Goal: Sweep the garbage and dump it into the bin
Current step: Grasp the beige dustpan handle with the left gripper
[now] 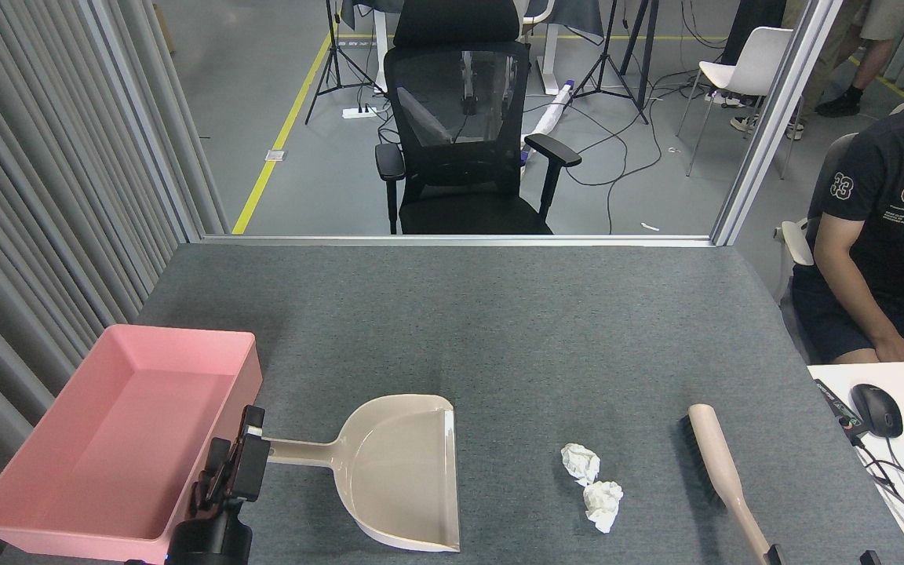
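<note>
Two crumpled white wads of garbage (581, 461) (603, 502) lie close together on the grey table, right of the beige dustpan (409, 471). The pink bin (130, 439) sits at the front left, nothing in it. My left gripper (248, 447) is turned edge-on at the tip of the dustpan's handle, beside the bin's right wall; its jaws cannot be read. A beige brush (723, 471) lies right of the wads. Only the two fingertips of my right gripper (818, 559) show at the bottom edge, spread wide, just right of the brush handle's near end.
A seated person (883, 227) is at the right, by a white desk with a mouse (876, 410) and a keyboard. A black office chair (464, 133) stands beyond the table's far edge. Grey curtains line the left side.
</note>
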Available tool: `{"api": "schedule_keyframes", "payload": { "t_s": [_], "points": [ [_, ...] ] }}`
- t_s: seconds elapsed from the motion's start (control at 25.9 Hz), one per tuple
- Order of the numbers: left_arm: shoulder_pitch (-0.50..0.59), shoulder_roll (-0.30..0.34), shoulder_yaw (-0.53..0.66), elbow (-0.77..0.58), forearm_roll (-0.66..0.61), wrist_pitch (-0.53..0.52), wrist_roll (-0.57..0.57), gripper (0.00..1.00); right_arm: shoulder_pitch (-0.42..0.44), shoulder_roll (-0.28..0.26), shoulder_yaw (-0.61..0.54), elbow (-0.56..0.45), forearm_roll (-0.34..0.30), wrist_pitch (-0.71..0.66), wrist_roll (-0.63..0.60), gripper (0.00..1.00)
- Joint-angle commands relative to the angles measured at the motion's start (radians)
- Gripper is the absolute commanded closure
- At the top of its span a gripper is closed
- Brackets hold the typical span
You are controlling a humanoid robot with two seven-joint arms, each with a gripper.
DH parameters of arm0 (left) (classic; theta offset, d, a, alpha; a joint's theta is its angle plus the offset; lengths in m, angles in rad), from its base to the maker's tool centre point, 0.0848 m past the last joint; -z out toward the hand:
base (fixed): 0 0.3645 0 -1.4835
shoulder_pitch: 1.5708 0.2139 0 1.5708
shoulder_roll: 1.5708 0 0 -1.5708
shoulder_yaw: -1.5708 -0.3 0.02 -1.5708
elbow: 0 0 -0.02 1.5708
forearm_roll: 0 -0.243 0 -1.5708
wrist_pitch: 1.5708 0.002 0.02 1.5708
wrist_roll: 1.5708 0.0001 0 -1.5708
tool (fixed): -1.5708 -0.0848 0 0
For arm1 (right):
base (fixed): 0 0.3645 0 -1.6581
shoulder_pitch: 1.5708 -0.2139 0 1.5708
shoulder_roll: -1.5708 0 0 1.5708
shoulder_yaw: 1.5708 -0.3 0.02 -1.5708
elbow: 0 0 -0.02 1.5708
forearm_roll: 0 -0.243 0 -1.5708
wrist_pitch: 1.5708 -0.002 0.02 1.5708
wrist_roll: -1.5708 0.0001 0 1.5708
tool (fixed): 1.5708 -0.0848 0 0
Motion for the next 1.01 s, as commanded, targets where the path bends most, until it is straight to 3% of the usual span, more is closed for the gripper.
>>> {"api": "schedule_keyframes", "payload": {
  "t_s": [0.0, 0.27, 0.97],
  "points": [
    [-0.013, -0.006, -0.013, 0.020, 0.222, -0.004, -0.027, 0.01, 0.009, 0.001, -0.034, 0.038, -0.007, -0.029, -0.022, 0.01],
    [-0.011, -0.006, -0.023, 0.093, 0.221, -0.007, 0.008, 0.01, 0.011, 0.003, -0.021, 0.047, -0.012, -0.031, -0.024, 0.01],
    [0.021, 0.005, -0.133, 0.070, 0.220, -0.010, -0.050, 0.01, -0.029, 0.007, 0.003, 0.142, -0.023, -0.020, -0.022, 0.01]
  ]
}}
